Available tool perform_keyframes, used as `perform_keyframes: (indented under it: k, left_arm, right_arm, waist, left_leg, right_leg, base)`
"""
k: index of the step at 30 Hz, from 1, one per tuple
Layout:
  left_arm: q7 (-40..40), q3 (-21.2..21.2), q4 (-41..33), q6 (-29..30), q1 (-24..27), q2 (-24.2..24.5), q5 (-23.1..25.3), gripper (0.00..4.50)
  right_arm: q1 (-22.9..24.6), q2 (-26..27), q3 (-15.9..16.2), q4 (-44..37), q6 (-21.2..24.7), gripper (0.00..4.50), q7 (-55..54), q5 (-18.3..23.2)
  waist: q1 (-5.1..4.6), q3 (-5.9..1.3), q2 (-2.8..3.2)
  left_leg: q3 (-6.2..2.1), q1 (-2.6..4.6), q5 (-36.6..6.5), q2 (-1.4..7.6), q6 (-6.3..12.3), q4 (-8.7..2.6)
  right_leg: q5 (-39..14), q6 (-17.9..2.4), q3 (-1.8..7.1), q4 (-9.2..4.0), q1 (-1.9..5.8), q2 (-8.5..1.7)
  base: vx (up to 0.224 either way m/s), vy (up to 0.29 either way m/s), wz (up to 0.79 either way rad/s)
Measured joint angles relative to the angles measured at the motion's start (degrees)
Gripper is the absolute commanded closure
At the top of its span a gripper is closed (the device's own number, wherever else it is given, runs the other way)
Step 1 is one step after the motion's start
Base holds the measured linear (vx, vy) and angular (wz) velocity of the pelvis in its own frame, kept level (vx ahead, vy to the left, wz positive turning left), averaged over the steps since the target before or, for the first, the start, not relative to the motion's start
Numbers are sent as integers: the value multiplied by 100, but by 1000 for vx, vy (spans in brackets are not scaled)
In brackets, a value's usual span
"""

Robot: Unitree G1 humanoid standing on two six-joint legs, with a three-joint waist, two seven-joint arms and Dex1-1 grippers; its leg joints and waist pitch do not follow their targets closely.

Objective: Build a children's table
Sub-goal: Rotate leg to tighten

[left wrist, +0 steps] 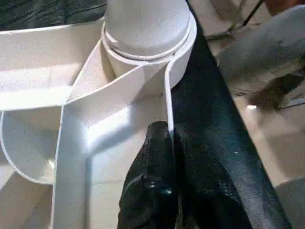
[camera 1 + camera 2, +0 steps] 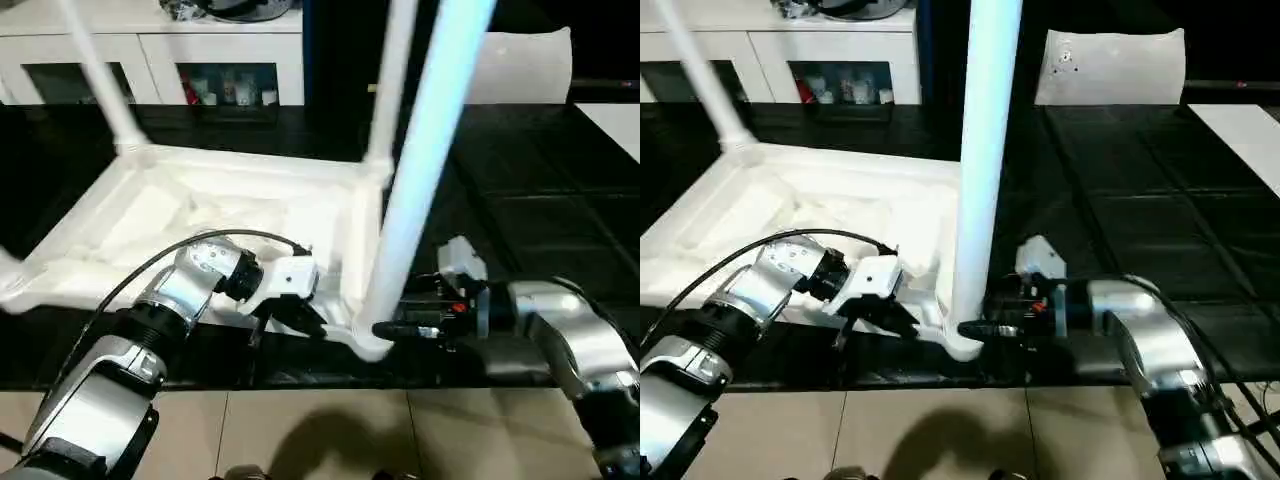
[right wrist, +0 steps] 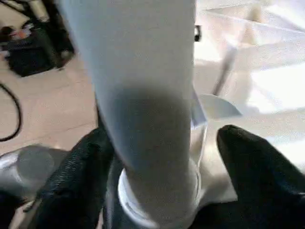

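The table top (image 2: 230, 215) lies upside down on the black bench (image 2: 1140, 210), its near corner at the bench's front edge. A leg (image 2: 985, 150) stands upright in that corner socket. The left gripper (image 1: 164, 143), jaws shut, pinches the top's rim beside the socket. The right gripper (image 3: 157, 157) has its jaws spread around the leg's base, one finger each side

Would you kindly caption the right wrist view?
Right gripper straddling the near-corner leg seated in the upturned tabletop.

No readable text, label, brand, number or sign appears on anything here.
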Motion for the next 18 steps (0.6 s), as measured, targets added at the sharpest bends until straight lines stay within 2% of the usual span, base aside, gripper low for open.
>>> perform_keyframes:
  k: [3, 4, 8, 9, 14, 18]
  left_arm:
    - [-46, -55, 3, -51, -34, 0, 1, 450]
    - [-51, -60, 5, -71, -37, 0, 4, 450]
    - [-101, -61, 24, -158, -47, 1, 6, 450]
    - [-130, -63, 29, -166, -47, -3, 6, 450]
    - [-167, -63, 58, -224, -53, -1, 5, 450]
    - [-188, -70, 82, -243, -77, -1, 4, 450]
  right_arm:
    - [-13, -1, 59, 45, 7, 123, 129, 32]
    - [-21, -6, 92, 68, 15, 147, 171, 42]
    - [-149, -11, 202, 206, 140, 170, 430, 72]
    - [-169, -11, 204, 209, 146, 191, 467, 78]
    - [-194, -12, 227, 209, 210, 231, 570, 93]
    - [-226, -11, 243, 211, 228, 246, 568, 92]
  waist:
    - [34, 0, 0]
    - [34, 0, 0]
    - [38, 0, 0]
    - [42, 0, 0]
    - [46, 0, 0]
    - [46, 0, 0]
  left_leg:
    - [0, 0, 0, 1, 0, 0]
    - [1, 0, 0, 0, 0, 0]
    - [2, -2, 0, 1, 0, 0]
    - [2, -1, 0, 1, 0, 0]
    - [2, -1, 0, 1, 0, 0]
    - [2, -1, 0, 1, -1, 0]
  right_leg:
    - [0, 0, 0, 1, -1, 0]
    - [0, 0, 0, 1, -1, 0]
    - [0, 1, 0, 1, -3, 1]
    - [-1, 1, 0, 1, -3, 1]
    - [-1, 2, 0, 1, -2, 1]
    - [-1, 2, 0, 1, -2, 1]
  base:
    - [0, 0, 0]
    - [0, 0, 0]
    - [0, 0, 0]
    - [0, 0, 0]
    - [0, 0, 0]
    - [0, 0, 0]
